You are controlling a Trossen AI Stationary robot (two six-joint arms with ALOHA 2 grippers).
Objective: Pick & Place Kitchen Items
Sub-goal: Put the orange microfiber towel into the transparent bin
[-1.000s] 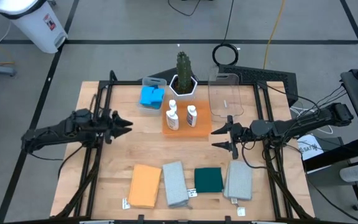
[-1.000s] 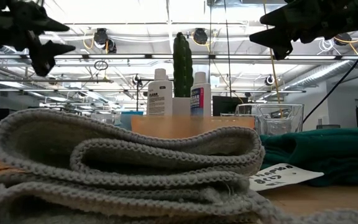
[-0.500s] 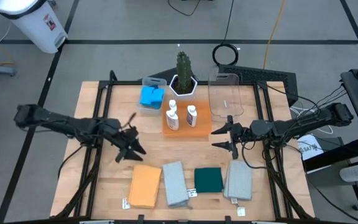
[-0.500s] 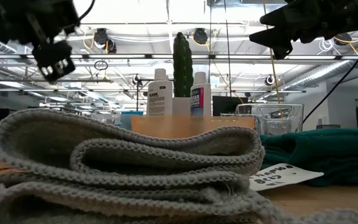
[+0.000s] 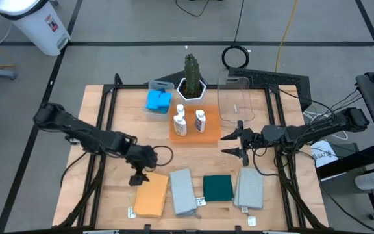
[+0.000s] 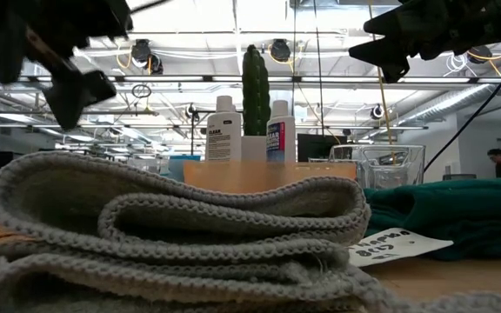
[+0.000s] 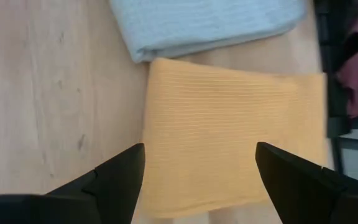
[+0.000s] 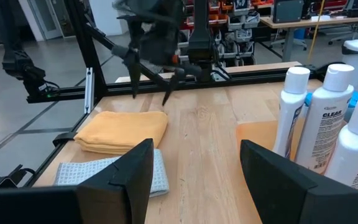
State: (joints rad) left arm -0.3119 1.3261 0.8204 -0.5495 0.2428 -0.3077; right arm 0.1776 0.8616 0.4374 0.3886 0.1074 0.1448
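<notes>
You get bright, even light from the ceiling lamps, which glare white in the low view. The nearest grey cloth there sits soft, out of focus. On the table shadows are faint. The left gripper looks motion-blurred in the right wrist view.

- Wooden table: light top, dark metal frame rails along both sides.
- Cactus: upright in a white hexagonal pot, at the far middle edge of the table.
- Flat orange tray: just in front of the pot.
- Clear plastic bin: at the far right, beside the tray.
- Second clear bin: at the far left of the pot.
- White waste bin: on the floor, well apart from the table.
- Coiled black cable: on the floor beyond the table.
- Paper tag: handwritten, lying on the table.
</notes>
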